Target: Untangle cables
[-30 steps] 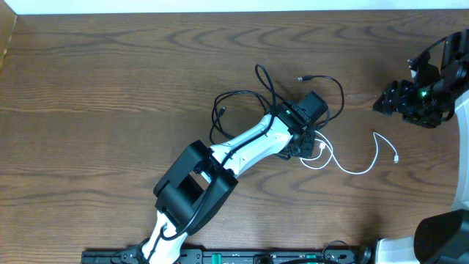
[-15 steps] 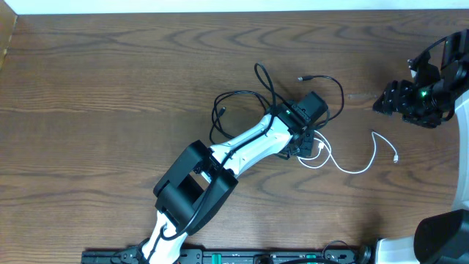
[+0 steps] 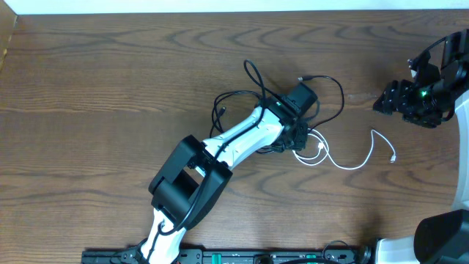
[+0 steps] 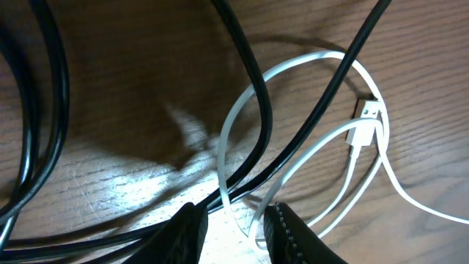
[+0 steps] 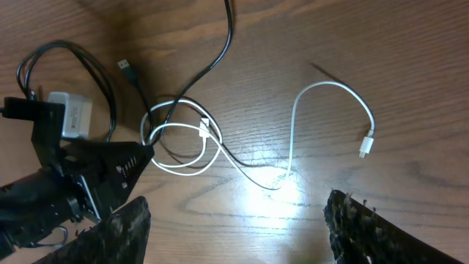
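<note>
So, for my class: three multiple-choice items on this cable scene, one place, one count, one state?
1. The tail of the thin white cable runs: A) toward the left arm's base B) toward the right arm C) off the table.
2. White cables: A) one B) two C) three.
3. The right gripper is: A) shut on a cable B) shut, empty C) open, empty.
1 B: its plug end lies that way. 2 A: the other thin cables are black. 3 C: fingers wide apart, nothing between.

White cable [image 4: 222,147] loops among black cables [image 4: 264,92] at left gripper [image 4: 233,231]
</note>
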`<control>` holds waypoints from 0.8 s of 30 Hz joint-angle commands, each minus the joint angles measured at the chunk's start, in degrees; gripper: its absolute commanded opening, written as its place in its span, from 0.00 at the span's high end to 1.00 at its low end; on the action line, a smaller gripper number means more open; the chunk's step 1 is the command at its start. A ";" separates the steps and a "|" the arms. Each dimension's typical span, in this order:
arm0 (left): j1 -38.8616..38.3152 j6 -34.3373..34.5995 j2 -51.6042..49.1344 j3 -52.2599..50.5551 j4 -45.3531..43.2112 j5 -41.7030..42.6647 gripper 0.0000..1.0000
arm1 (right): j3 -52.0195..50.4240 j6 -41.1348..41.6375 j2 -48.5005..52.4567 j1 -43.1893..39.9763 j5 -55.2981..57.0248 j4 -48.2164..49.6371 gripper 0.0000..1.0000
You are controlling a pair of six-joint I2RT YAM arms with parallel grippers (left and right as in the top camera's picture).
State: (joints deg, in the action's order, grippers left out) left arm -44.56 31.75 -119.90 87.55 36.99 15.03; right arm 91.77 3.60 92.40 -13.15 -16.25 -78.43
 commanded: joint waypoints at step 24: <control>12.02 -3.48 2.49 0.44 9.99 5.11 0.64 | -6.49 -2.67 -0.35 7.87 -0.44 2.60 0.18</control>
State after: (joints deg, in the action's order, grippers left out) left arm -33.58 29.56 -119.66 87.55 44.86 20.71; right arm 88.79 2.28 92.33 -8.58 -16.10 -77.36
